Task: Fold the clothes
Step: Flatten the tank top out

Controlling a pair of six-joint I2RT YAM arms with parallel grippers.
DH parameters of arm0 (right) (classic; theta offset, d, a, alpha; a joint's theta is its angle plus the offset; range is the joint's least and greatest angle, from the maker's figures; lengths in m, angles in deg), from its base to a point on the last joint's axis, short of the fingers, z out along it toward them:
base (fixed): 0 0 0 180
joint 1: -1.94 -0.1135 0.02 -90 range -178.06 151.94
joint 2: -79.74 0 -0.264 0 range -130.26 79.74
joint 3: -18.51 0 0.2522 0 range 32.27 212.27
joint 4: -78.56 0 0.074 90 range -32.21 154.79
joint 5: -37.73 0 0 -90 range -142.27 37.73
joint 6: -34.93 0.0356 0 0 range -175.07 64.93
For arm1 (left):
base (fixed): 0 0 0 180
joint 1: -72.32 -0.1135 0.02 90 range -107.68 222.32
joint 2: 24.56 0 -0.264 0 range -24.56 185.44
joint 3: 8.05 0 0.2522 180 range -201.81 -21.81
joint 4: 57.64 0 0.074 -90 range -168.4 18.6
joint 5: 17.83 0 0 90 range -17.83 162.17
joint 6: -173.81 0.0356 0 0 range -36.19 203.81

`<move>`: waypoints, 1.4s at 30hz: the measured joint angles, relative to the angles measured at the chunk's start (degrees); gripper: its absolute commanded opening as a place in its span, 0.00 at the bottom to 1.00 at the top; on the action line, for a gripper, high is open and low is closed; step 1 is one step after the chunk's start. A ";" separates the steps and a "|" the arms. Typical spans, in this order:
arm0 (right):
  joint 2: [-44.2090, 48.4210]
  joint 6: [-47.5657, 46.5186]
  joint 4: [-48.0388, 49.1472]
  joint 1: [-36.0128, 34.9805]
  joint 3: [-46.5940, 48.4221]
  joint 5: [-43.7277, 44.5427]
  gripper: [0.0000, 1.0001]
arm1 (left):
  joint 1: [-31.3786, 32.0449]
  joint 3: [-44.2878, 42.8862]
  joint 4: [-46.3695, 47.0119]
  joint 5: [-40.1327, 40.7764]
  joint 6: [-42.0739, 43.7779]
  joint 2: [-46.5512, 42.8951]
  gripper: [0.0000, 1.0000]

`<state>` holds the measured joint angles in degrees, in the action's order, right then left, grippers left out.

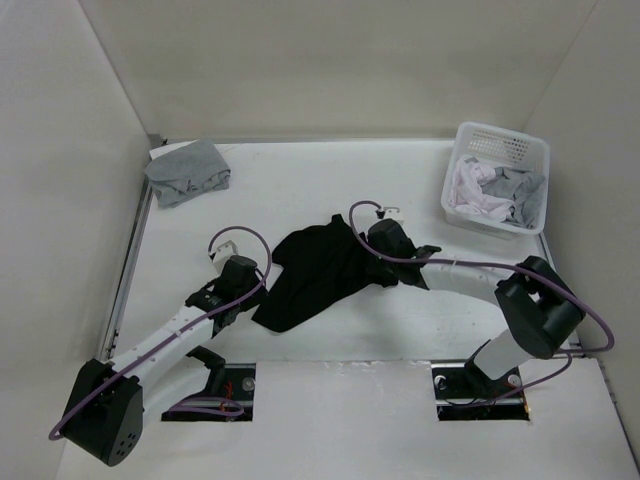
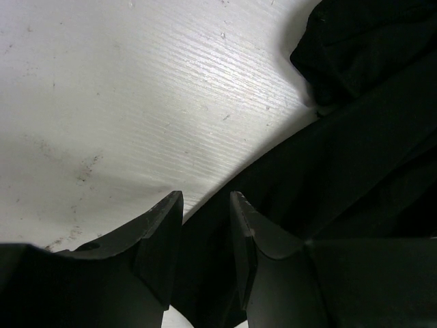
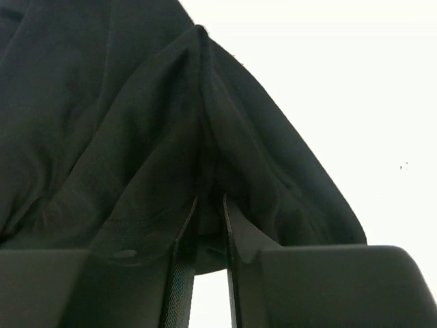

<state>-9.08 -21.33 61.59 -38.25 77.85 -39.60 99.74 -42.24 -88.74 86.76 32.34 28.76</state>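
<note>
I judge flattening in hand: right end effector (image 3: 210, 205) pinches the shirt (image 1: 312, 272); left end effector (image 2: 206, 201) stands parted astride its edge. Next: clamp left, draw taut.

This looks like a robot lab, a place made for testing robots. Two robot arms, a left arm (image 1: 165, 340) and a right arm (image 1: 470, 272), are bolted side by side at the near edge of a white tabletop (image 1: 300, 180). Plain white walls (image 1: 60, 150) stand around the tabletop on three sides, like a box. Along the arms run purple cables (image 1: 592, 330). Near the arms' bases there are square holes (image 1: 448, 400) cut in the front board. Only a few things are set out: a black shirt (image 1: 315, 270) in the middle, a grey cloth (image 1: 187, 172) in the far left corner, and a white plastic basket (image 1: 500, 133) with more clothes (image 1: 480, 190) at the far right.
</note>
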 measured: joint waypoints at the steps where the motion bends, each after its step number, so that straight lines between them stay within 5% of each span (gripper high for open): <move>1: 0.00 -0.15 -0.46 -0.37 0.33 0.59 0.23 | 0.00 0.02 0.00 0.02 0.00 0.00 0.32; 4: -0.02 -0.39 -0.92 -1.16 0.92 1.18 0.32 | 0.00 0.11 0.00 0.02 0.00 -0.02 0.32; 13: -2.84 -0.33 -0.39 -0.74 0.98 0.96 0.27 | -0.02 0.70 0.00 0.11 -0.04 -0.44 0.32; 16: -4.61 -0.35 0.02 -0.72 1.62 0.44 0.35 | -0.02 0.72 0.00 0.13 -0.04 -0.46 0.32; 22: -5.07 -0.52 0.66 -0.72 2.36 -0.28 0.19 | -0.02 0.85 -0.02 0.15 -0.42 -1.51 0.32; 29: -2.91 -1.05 0.39 -0.76 2.47 -0.39 0.32 | -0.02 0.85 -0.02 0.15 -0.46 -1.51 0.32; 42: -4.22 -0.96 0.66 -0.76 3.19 -0.96 0.32 | -0.02 0.85 -0.02 0.15 -0.48 -1.51 0.32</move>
<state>-13.30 -22.29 62.25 -39.01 81.05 -40.56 99.72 -41.38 -88.76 86.91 31.86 27.25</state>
